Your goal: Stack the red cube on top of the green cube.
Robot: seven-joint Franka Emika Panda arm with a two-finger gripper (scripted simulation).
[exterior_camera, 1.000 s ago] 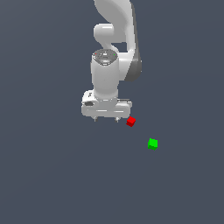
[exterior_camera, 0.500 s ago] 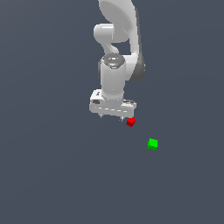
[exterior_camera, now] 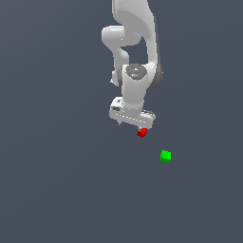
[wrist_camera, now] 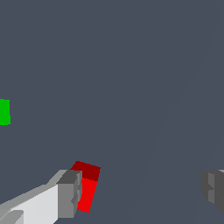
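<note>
In the wrist view, the small bright-green cube (wrist_camera: 4, 112) is cut off by the picture's edge. One grey fingertip (wrist_camera: 214, 187) of the gripper (wrist_camera: 142, 190) is cropped too. In the exterior view, the small bright-red cube (exterior_camera: 141, 133) sits partly hidden under the gripper.

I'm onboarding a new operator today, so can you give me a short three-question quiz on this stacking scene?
1. True or false: the red cube already sits on the green cube.
2. In the wrist view, the claw is: A) wide open, with the red cube beside one finger; B) shut on the red cube; C) shut on the green cube.
3. In the exterior view, on which side of the red cube does the green cube lie?

Key: 1 false, the cubes are apart on the floor. 2 A. 3 the exterior view's right, and lower in the picture.
</note>
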